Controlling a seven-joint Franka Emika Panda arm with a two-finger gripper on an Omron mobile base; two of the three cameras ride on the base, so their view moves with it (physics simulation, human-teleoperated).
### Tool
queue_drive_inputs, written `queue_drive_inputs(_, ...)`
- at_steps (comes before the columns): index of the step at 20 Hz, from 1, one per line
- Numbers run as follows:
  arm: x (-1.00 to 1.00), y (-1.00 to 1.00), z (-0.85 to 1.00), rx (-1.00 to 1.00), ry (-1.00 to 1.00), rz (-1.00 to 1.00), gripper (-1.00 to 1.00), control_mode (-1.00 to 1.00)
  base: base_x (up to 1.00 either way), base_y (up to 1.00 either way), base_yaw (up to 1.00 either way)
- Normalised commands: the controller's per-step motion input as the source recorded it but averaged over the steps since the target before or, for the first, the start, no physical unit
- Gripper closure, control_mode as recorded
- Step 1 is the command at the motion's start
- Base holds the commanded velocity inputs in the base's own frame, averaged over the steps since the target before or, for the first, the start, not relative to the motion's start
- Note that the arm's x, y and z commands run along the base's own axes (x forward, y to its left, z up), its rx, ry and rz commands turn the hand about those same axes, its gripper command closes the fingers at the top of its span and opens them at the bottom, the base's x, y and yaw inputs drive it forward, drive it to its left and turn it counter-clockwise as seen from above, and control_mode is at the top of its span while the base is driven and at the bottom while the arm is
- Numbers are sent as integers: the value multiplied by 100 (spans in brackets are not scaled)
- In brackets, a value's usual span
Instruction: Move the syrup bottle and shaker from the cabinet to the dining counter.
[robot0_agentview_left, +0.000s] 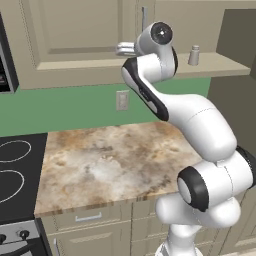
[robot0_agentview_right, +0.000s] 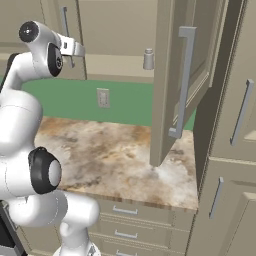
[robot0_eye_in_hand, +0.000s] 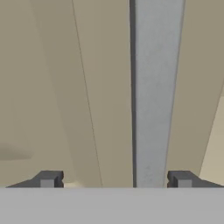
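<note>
Cabinet (robot0_agentview_right: 120, 30) up on the wall stands with its right door (robot0_agentview_right: 172, 80) swung wide open toward the room, long silver bar handle (robot0_agentview_right: 184, 82) on its face, while the left door (robot0_agentview_left: 75, 30) is shut. Below it the marbled stone table (robot0_agentview_left: 105, 160) runs along the green wall, with a black stovetop (robot0_agentview_left: 17, 170) at its left end. The white arm (robot0_agentview_left: 200, 130) reaches up to the shut door, and its hand (robot0_eye_in_hand: 116, 179) sits right at that door's silver handle (robot0_eye_in_hand: 155, 87), fingers (robot0_eye_in_hand: 49, 179) spread wide apart with the bar between them, nearer one finger, gripping nothing. On the plain beige shelf (robot0_agentview_right: 115, 67) inside the open side stands the little grey shaker (robot0_agentview_right: 148, 59), upright and alone, well to the right of the hand.
</note>
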Motion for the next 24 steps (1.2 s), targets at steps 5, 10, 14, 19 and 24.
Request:
queue_drive_inputs(5, 26, 0, -34, 0, 0, 0, 100, -100, 0, 0, 0)
queue_drive_inputs(10, 2, 0, -11, 0, 0, 0, 100, -100, 0, 0, 0)
queue_drive_inputs(14, -12, 4, -2, 0, 0, 0, 100, -100, 0, 0, 0)
queue_drive_inputs(19, -30, 17, 0, 0, 0, 0, 100, -100, 0, 0, 0)
queue_drive_inputs(24, -90, 59, 0, -2, -3, -5, 100, -100, 0, 0, 0)
